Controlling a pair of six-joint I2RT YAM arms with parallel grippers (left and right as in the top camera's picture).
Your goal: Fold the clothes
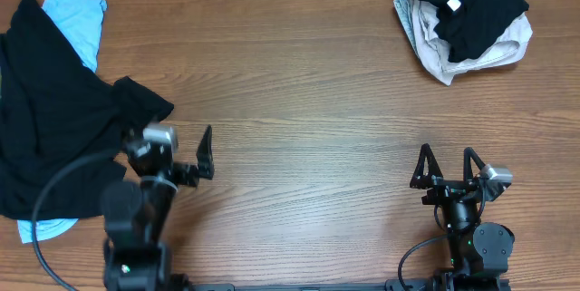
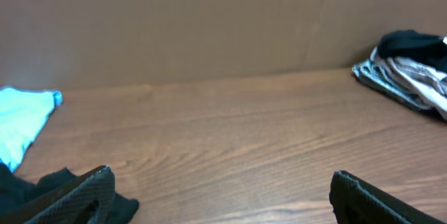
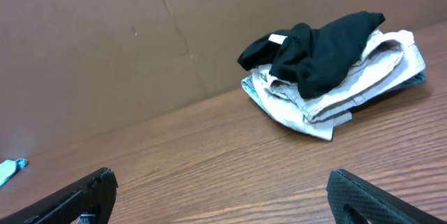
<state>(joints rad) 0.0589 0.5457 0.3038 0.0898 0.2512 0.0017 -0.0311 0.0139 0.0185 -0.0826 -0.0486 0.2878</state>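
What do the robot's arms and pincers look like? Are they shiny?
Mostly not shiny. The left arm and right arm are chunky and black. Each has a small silver-grey block near its wrist. A thick black cable loops beside the left arm. The left pincer and right pincer have thin, pointed black fingers with a bumpy, dotted surface.

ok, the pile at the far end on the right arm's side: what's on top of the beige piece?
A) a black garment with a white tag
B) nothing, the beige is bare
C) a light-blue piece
A: the black garment, its white tag showing, lies draped over the beige piece.
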